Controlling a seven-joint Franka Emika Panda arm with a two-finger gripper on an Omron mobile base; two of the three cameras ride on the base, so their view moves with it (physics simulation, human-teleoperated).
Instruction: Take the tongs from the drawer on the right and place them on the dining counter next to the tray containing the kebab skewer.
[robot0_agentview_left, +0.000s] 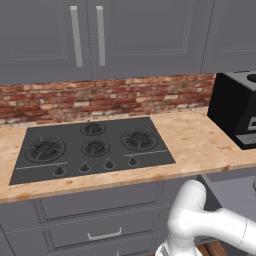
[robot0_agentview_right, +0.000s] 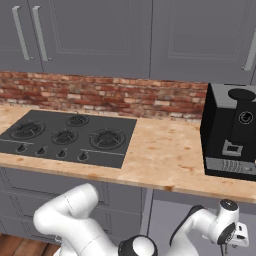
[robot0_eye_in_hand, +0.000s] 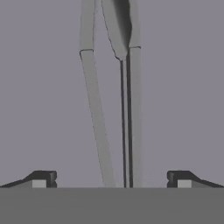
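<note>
Gripper (robot0_eye_in_hand: 112, 179): jaws spread wide, nothing between them, fingertips (robot0_eye_in_hand: 43, 178) apart at either side of the hand view.
Tongs (robot0_eye_in_hand: 127, 109): lying on the grey floor of the drawer (robot0_eye_in_hand: 183, 87), right ahead of the gripper (two thin arms running away from the camera, close together), untouched.
Arm: bent low at the cabinet front below the counter (robot0_agentview_right: 165, 155), hand (robot0_agentview_right: 232, 235) down at the lower right of the right base view.
Counter: black hob (robot0_agentview_left: 92, 147) on the left, black coffee machine (robot0_agentview_right: 232, 135) on the right, brick wall (robot0_agentview_left: 100, 97) behind.

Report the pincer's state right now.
Pincer: open, holding nothing; the tongs lie between its fingertips, untouched.
</note>
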